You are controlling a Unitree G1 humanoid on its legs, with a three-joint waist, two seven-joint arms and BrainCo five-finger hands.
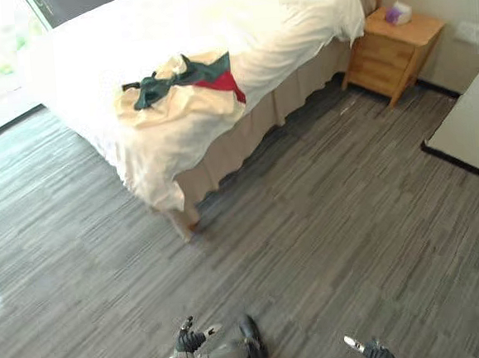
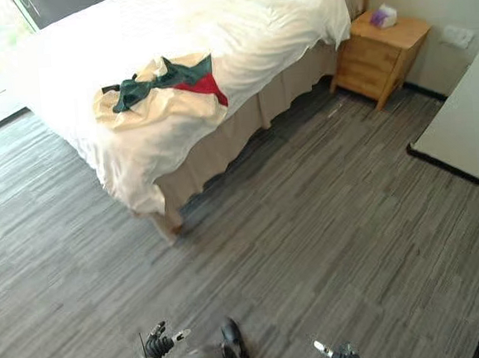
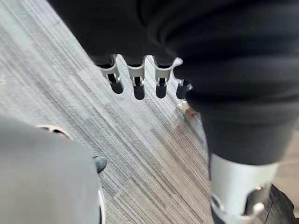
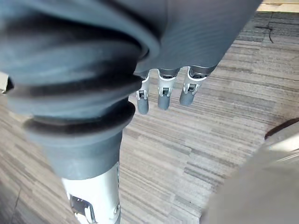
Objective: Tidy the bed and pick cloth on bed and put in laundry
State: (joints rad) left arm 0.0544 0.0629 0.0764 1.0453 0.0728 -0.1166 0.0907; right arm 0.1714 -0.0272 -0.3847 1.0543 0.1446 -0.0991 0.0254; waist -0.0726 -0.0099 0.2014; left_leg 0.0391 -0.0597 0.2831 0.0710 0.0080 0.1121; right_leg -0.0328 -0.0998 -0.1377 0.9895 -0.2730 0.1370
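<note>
The right hand (image 4: 88, 60) was seen hung above the grey striped floor (image 4: 224, 126), its fingers (image 4: 163, 95) held straight and loose, the thumb (image 4: 93, 196) set apart.

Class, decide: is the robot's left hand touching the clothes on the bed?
Apart. The left eye view shows the left hand at the bottom edge, with open floor between it and the clothes on the bed.

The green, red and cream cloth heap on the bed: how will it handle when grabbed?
Likely floppy: the cloth lies crumpled in soft folds, so it should sag and trail. It looks like several pieces, so one grab may leave some behind. Probably light: it lies thin on the bed.
</note>
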